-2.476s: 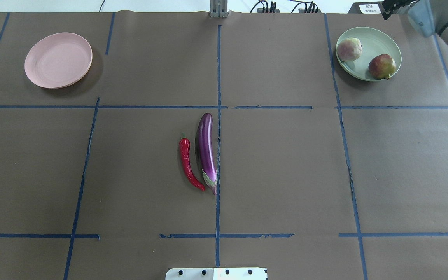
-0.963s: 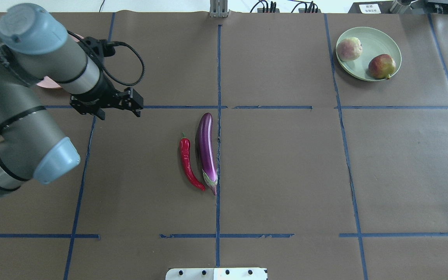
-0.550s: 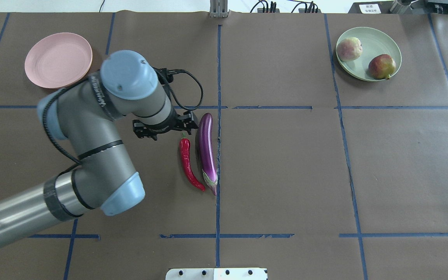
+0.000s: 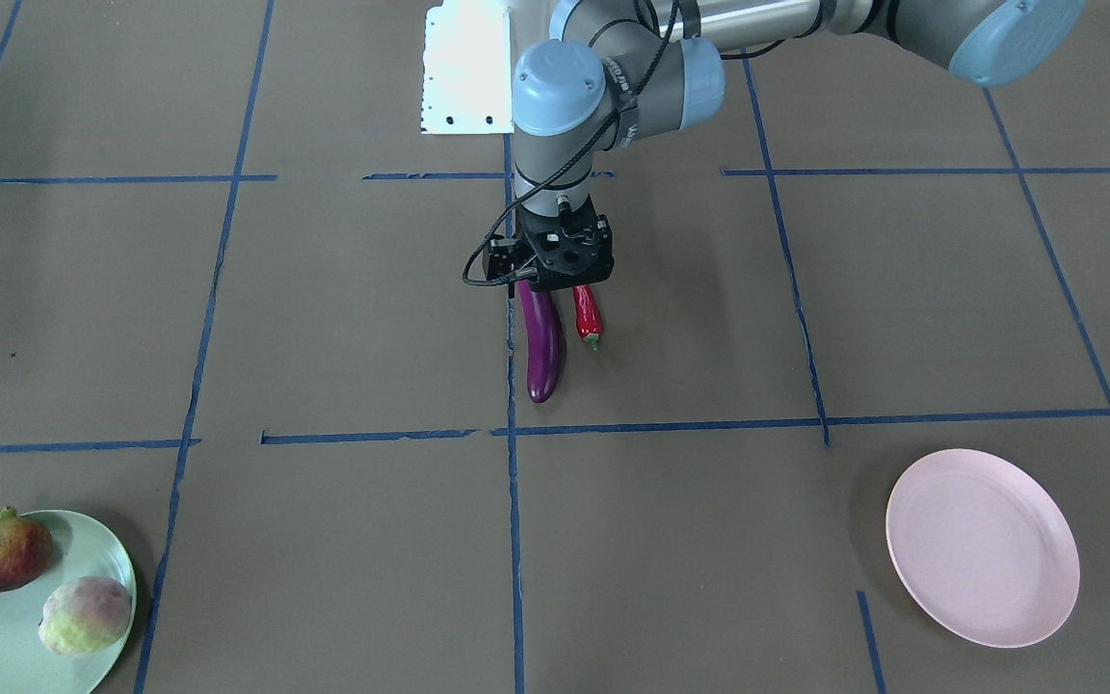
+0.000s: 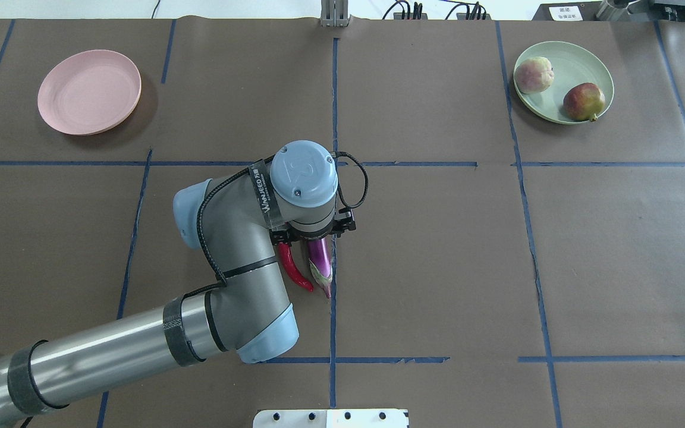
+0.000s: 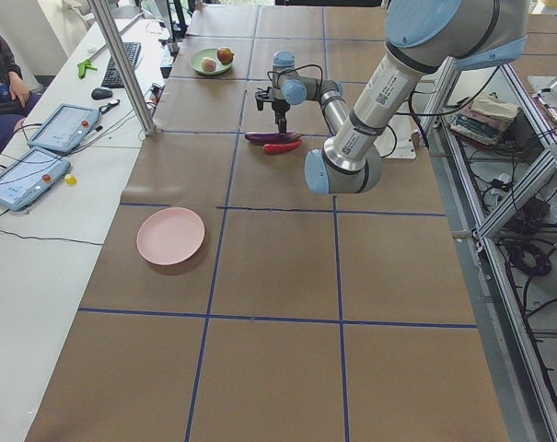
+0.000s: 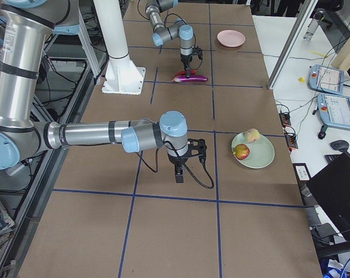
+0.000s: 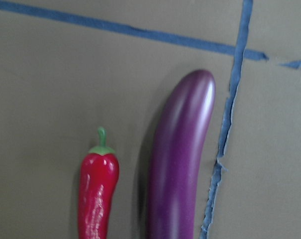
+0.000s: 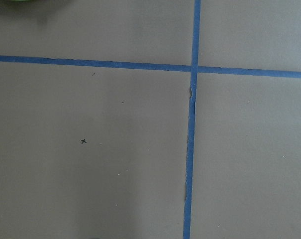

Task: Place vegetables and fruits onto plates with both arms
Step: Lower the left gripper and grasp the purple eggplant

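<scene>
At the table's centre the eggplant (image 5: pixel 319 261) and red chili pepper (image 5: pixel 292 271) lie side by side with only a narrow gap between them. The left arm (image 5: pixel 241 249) hangs over their far halves. Open tabletop (image 5: pixel 437 249) flanks the pair, left toward the pink plate (image 5: pixel 89 91) and right.

Place: we find a robotics laboratory, laid out as a test cell.
Bench: the bench (image 5: pixel 437 267) is papered brown and divided by a blue tape grid (image 5: pixel 333 107).
Machinery: a left arm (image 5: pixel 110 351) and a right arm (image 7: pixel 94 134), both jointed industrial units, reach over it beside a white column (image 7: pixel 115 35).
Controls: control tablets (image 6: pixel 62 127), a keyboard (image 6: pixel 117 66) and a mouse (image 6: pixel 101 93) lie on a white side bench (image 6: pixel 39 267).
Structure: we note an aluminium post (image 6: pixel 129 81) and coiled cables (image 6: pixel 527 258) on the floor.
Staff: a seated person (image 6: pixel 2 69) is at the edge of the left side view.
</scene>
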Robot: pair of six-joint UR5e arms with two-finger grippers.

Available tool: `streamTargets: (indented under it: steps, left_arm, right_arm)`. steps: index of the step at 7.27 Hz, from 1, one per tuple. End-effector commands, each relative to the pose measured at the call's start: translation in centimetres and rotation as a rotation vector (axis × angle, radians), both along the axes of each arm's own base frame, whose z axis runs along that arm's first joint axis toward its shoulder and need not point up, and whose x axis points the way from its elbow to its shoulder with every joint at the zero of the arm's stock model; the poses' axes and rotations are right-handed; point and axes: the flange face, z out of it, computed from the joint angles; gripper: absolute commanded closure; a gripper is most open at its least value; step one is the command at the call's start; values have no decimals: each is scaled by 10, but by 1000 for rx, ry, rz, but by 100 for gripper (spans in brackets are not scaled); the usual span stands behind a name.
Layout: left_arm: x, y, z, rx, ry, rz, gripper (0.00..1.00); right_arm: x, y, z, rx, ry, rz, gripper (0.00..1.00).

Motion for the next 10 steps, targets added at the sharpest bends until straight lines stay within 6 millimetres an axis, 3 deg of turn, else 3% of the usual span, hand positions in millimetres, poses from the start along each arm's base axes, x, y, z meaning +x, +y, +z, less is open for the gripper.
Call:
streamTargets:
  steps: [1, 2, 3, 4, 5, 6, 7, 8, 9, 10]
  left_arm:
    - [23, 5, 17, -12, -3, 6, 4]
    - [33, 3, 20, -12, 22, -3, 11]
    - [33, 2, 18, -13, 27, -4, 39]
    - [31, 2, 13, -8, 34, -3, 89]
    - [26, 4, 8, -5, 44, -3, 100]
    - [12, -1, -3, 5, 63, -17, 100]
    - [-10, -19, -10, 13, 82, -50, 100]
    - [-50, -36, -17, 15, 88, -97, 100]
    - [-105, -60, -2, 22, 88, -158, 100]
    - [-159, -97, 31, -24, 81, -195, 100]
  right_arm:
    - [0, 1, 1, -2, 0, 0, 0]
    - [0, 2, 2, -3, 0, 0, 0]
    - [0, 2, 2, -2, 0, 0, 0]
    - [0, 2, 2, -2, 0, 0, 0]
    - [0, 2, 2, -3, 0, 0, 0]
    - [0, 2, 2, -3, 0, 0, 0]
    - [0, 2, 2, -3, 0, 0, 0]
    - [0, 2, 3, -2, 0, -3, 0]
    - [0, 3, 5, -7, 1, -3, 0]
    - [-7, 2, 7, -11, 2, -19, 0]
